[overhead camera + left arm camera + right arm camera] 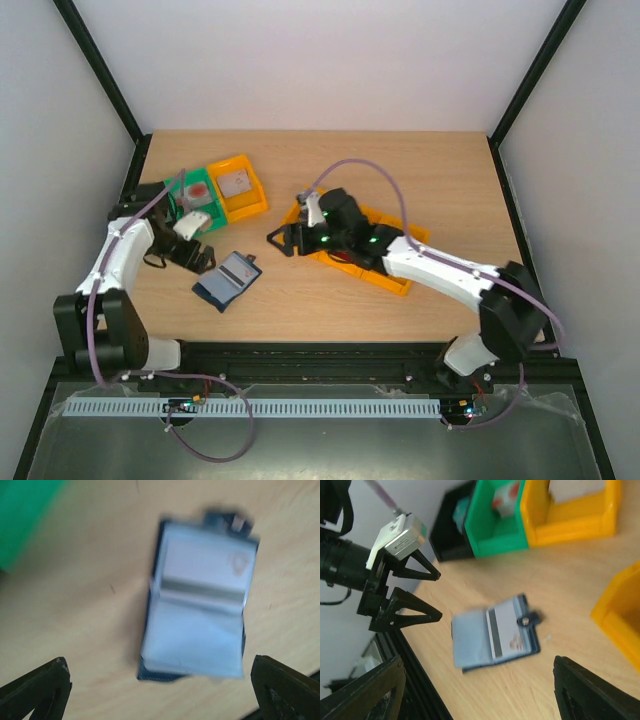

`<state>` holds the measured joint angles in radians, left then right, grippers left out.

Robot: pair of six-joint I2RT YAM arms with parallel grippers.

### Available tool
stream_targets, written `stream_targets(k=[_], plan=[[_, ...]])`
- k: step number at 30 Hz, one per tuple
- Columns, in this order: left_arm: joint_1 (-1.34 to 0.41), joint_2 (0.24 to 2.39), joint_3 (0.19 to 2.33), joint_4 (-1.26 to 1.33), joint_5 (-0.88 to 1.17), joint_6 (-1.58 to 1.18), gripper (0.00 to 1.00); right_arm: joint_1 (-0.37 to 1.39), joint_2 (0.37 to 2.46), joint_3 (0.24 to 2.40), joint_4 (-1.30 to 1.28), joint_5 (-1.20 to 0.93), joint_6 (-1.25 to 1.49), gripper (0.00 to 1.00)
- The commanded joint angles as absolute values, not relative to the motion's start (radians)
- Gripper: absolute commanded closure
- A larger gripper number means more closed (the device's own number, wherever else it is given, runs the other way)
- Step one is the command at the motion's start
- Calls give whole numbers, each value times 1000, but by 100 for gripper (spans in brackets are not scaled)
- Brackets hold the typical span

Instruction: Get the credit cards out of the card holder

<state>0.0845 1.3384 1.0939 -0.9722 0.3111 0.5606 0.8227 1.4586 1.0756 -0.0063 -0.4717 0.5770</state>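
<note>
Open navy folding card holder, table's 7 o'clock: prob. light, floppy. Stiff, slick white plastic card inside; pinch its edge. Left gripper, right gripper wide, empty.

White shells with black joints on left arm, lower left, and right arm, lower right. Purple cable along each. Small green lights mid-frame. Black triangular fingers on left gripper, white camera block above them at upper left.

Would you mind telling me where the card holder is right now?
In the top view, the card holder lies open on the table's left half, right of the open left hand and nearer the arm bases than the green bin.
</note>
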Motion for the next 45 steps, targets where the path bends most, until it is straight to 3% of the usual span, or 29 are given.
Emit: stream_targets(k=[1, 9, 22, 25, 29, 35, 41, 45], plan=[[140, 1390, 946, -1006, 360, 589, 0, 888, 1593, 1133, -90, -463, 554, 22], [141, 1506, 812, -831, 366, 593, 1, 994, 1926, 1373, -270, -462, 522, 27], [152, 1559, 804, -804, 510, 691, 10, 1000, 2167, 1529, -243, -568, 599, 27], [149, 1575, 812, -803, 524, 696, 20, 998, 2208, 1569, -236, -589, 615, 27], [140, 1609, 817, -804, 520, 697, 42, 990, 2246, 1600, -200, -629, 644, 28], [140, 1588, 844, -809, 544, 688, 97, 976, 2238, 1586, -161, -672, 668, 30], [133, 1468, 874, -816, 526, 684, 98, 926, 2029, 1469, -146, -638, 547, 27], [22, 1322, 871, -801, 395, 718, 98, 880, 1844, 1391, -165, -660, 399, 21]])
